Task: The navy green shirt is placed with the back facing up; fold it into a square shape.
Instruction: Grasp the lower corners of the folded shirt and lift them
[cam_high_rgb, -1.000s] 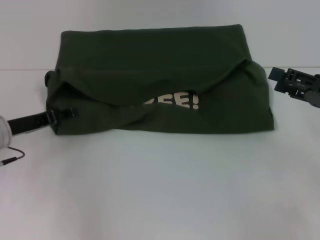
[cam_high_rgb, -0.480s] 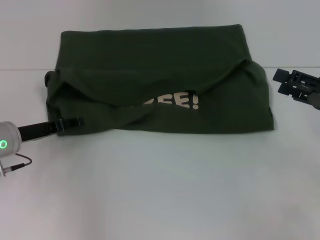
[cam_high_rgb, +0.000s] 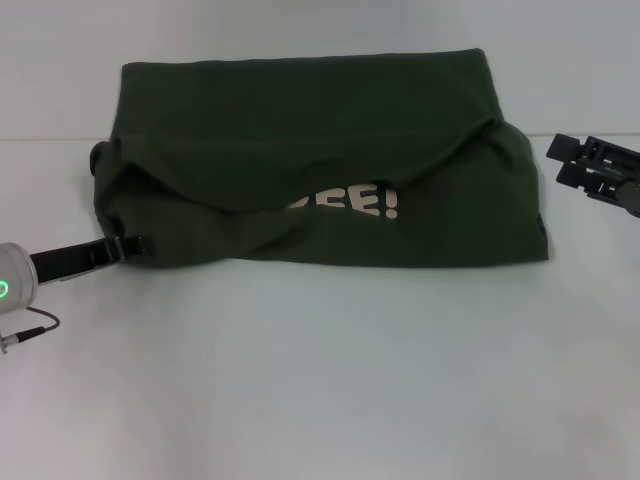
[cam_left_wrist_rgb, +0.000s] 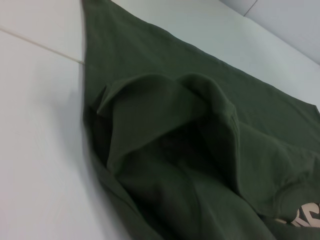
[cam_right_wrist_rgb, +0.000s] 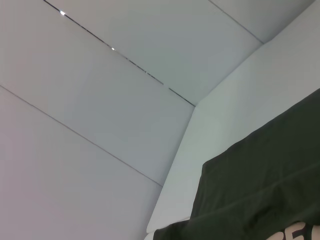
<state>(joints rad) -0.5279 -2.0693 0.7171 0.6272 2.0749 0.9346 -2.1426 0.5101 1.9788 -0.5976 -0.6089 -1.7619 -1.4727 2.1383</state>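
Observation:
The navy green shirt (cam_high_rgb: 320, 150) lies on the white table (cam_high_rgb: 320, 380), loosely folded, with its upper layer draped over the lower one. Cream lettering ending "EE!" (cam_high_rgb: 350, 203) shows under the fold edge. My left gripper (cam_high_rgb: 138, 244) is low at the shirt's near left corner, its tip at the cloth's edge. My right gripper (cam_high_rgb: 560, 160) hovers to the right of the shirt, apart from it, open and empty. The left wrist view shows the shirt's bunched folds (cam_left_wrist_rgb: 190, 150) close up. The right wrist view shows a shirt corner (cam_right_wrist_rgb: 260, 200).
The white table extends wide in front of the shirt. A table seam (cam_high_rgb: 40, 139) runs across behind the shirt's left side. A thin cable (cam_high_rgb: 25, 330) hangs from my left arm. A pale wall (cam_right_wrist_rgb: 100, 100) stands behind the table.
My left gripper first reached a little to the right along the shirt's near left corner, then drew back to the left. My right gripper drifted slightly to the right. The shirt has moved only slightly, at its near left corner.

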